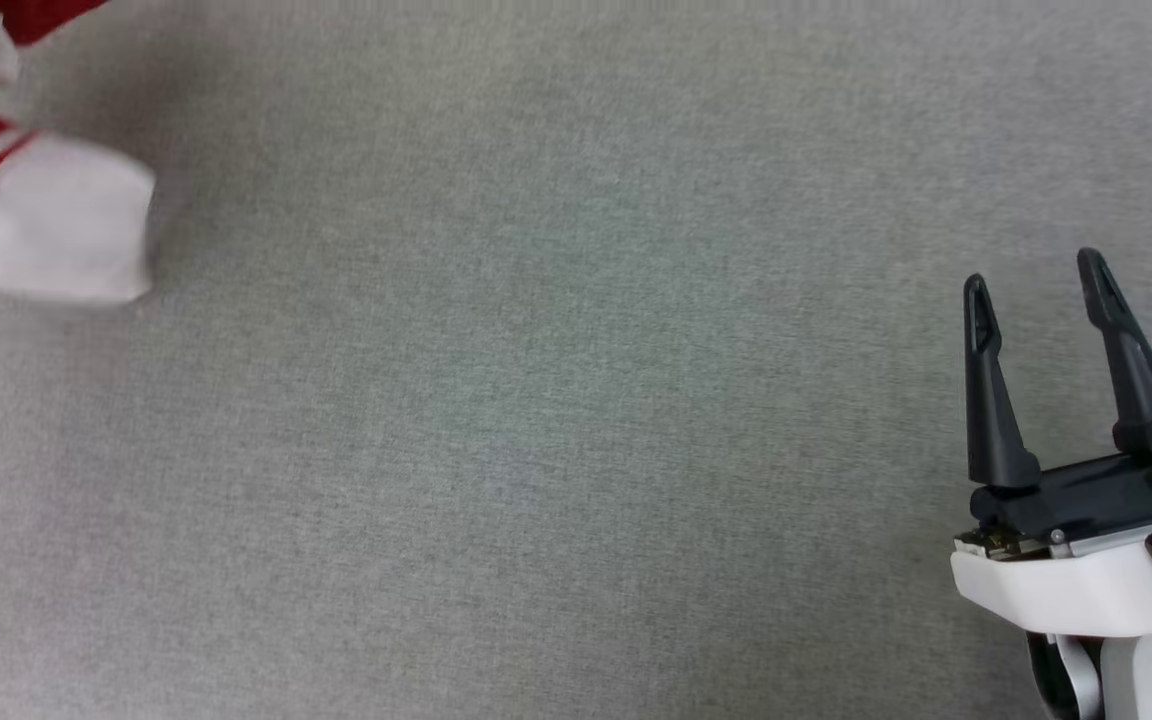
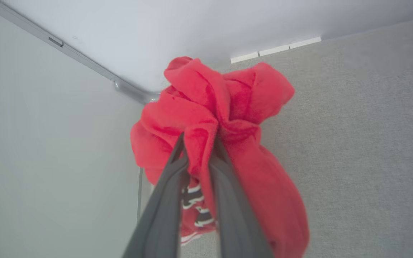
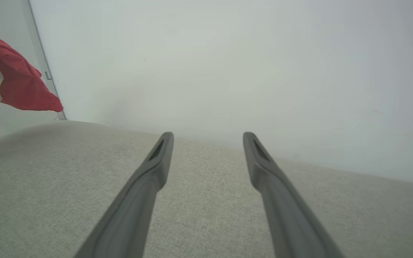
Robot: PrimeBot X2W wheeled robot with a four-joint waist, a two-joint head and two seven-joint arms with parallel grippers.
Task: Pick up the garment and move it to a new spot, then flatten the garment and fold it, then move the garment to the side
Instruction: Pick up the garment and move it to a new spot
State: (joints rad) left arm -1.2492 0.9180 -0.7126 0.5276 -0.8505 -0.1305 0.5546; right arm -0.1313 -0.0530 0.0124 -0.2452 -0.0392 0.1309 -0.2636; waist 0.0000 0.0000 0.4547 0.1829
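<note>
Left gripper (image 2: 199, 141) gripping the bunched garment (image 2: 242, 107) at the scene's far left.
Its fingers are pinching a red fold at a narrow gap, with cloth bulging around them over the grey fabric surface (image 1: 536, 450). The right gripper (image 1: 1036, 270) is hovering at the near right, spread wide and holding nothing, well apart from the garment.

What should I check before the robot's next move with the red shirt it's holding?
1. Grip: left end effector shut on the garment: ok.
2. Lift: garment fully off the grey surface: cannot tell; the white sleeve hangs low and blurred.
3. Spare arm: right end effector open, holding nothing: ok.
4. Room on the grey surface between garment and right end effector: ok.
5. Flatness: garment bunched: not ok.
</note>
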